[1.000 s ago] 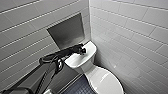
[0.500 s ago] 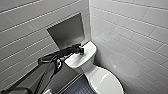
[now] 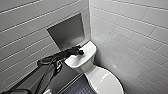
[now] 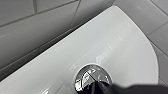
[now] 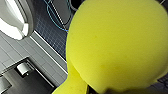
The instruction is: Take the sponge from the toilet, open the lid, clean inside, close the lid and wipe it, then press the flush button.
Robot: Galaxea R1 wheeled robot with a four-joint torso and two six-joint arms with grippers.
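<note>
The white toilet (image 3: 83, 58) stands in the corner with its lid (image 3: 105, 80) down. My left arm comes in from the left, and my left gripper (image 3: 80, 52) is shut over the tank top. In the left wrist view its dark tip (image 4: 100, 88) rests on the round chrome flush button (image 4: 92, 75). The bright yellow-green sponge (image 5: 117, 42) sits right against the right wrist camera with my right gripper shut on it. Beyond it, a curved edge of the toilet (image 5: 15, 20) shows above the floor.
Grey tiled walls close in behind and to the right of the toilet. A recessed metal niche (image 3: 67, 31) sits in the wall above the tank. The floor (image 3: 80, 88) is dark blue tile. A toilet paper roll (image 5: 23, 68) sits in a dark recess in the wall, and a blue cable (image 5: 56, 17) lies near the floor.
</note>
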